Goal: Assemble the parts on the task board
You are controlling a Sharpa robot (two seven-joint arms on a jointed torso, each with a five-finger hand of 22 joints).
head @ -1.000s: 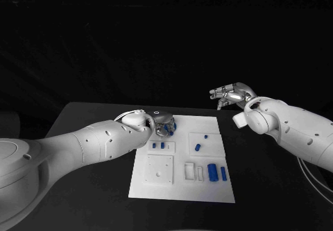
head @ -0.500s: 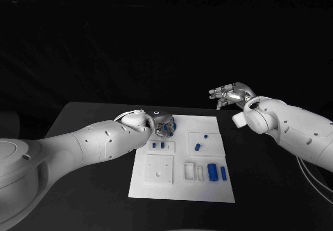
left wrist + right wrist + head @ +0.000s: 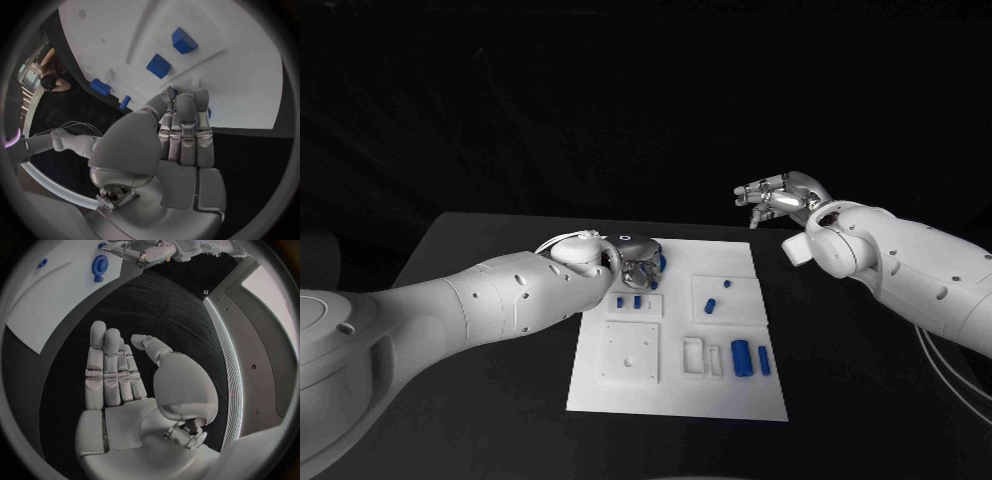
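**Left hand low at the board's far edge, right hand raised and empty**

Left hand: down at the far left corner of the white board. In the left wrist view its fingers are bent and close together, tips at the board's edge, with slivers of blue showing between and beside the fingers. In the head view a blue piece sits right against the hand. Whether the hand grasps it or only touches it cannot be told.

Right hand: raised off the table, beyond the board's far right corner, well apart from it. The right wrist view shows the palm flat, fingers stretched out side by side, thumb apart, nothing held — released.

Board: lies flat in the middle of the black table, long side running away from the robot. Two small blue pieces sit in a recess just near of the left hand. Two more blue pieces lie in the square recess on the far right. Near right: a fat blue cylinder and a slimmer blue piece stand side by side. Near left: a bare white square plate.
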